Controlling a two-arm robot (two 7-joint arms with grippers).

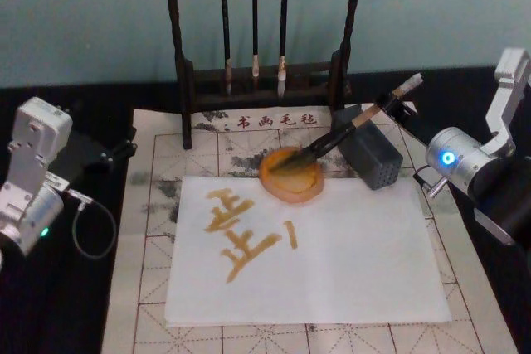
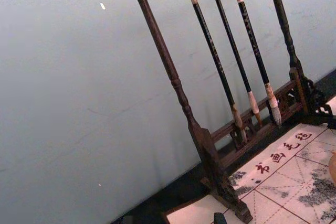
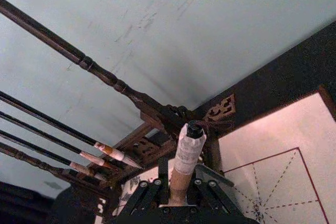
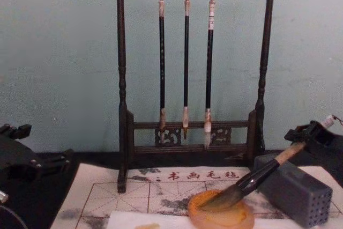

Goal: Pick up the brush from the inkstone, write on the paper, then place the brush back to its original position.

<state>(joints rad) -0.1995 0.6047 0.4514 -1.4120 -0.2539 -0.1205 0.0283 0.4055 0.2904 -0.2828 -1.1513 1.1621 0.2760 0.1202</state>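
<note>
The brush (image 1: 363, 119) slants down to the left, its dark tuft resting in the round orange inkstone (image 1: 292, 184) and its tan handle passing over a grey block. My right gripper (image 1: 397, 104) is shut on the upper handle near the whitish end cap (image 3: 188, 148). The chest view shows the brush (image 4: 256, 177) leaning from the right gripper (image 4: 310, 134) down into the inkstone (image 4: 221, 217). The white paper (image 1: 348, 271) lies in front of the inkstone and carries amber strokes (image 1: 241, 234). My left gripper (image 1: 104, 153) is parked at the left, off the mat.
A grey block with small holes (image 1: 372, 157) stands right of the inkstone, under the brush handle. A dark wooden rack (image 1: 261, 80) with three thin hanging brushes (image 4: 186, 68) stands behind. A gridded felt mat (image 1: 158, 288) lies under the paper.
</note>
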